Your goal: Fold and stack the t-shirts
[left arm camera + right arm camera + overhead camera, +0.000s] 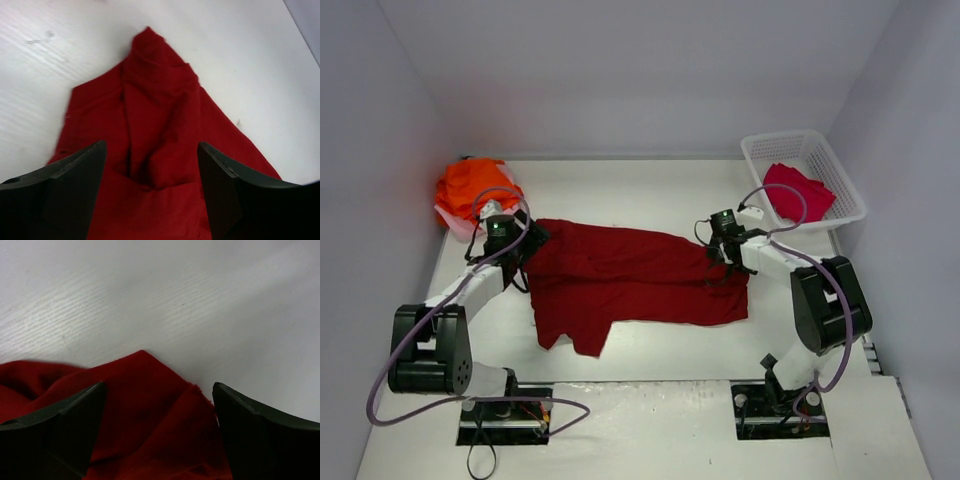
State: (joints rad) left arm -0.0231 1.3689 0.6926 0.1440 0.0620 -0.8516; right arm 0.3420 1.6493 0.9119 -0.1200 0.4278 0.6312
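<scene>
White counter (650,190) and pale walls frame a job already well under way. Your dark red t-shirt (630,280) lies lengthwise across the middle, seemingly doubled over once, with one sleeve trailing toward you. The left hand (151,155) and the right hand (159,390) sit over its opposite ends, both released and gripping nothing. The orange shirts (470,185) are heaped at the far left, and the crimson shirt (798,190) waits in the basket (848,188). Nothing looks neatly stacked yet.
</scene>
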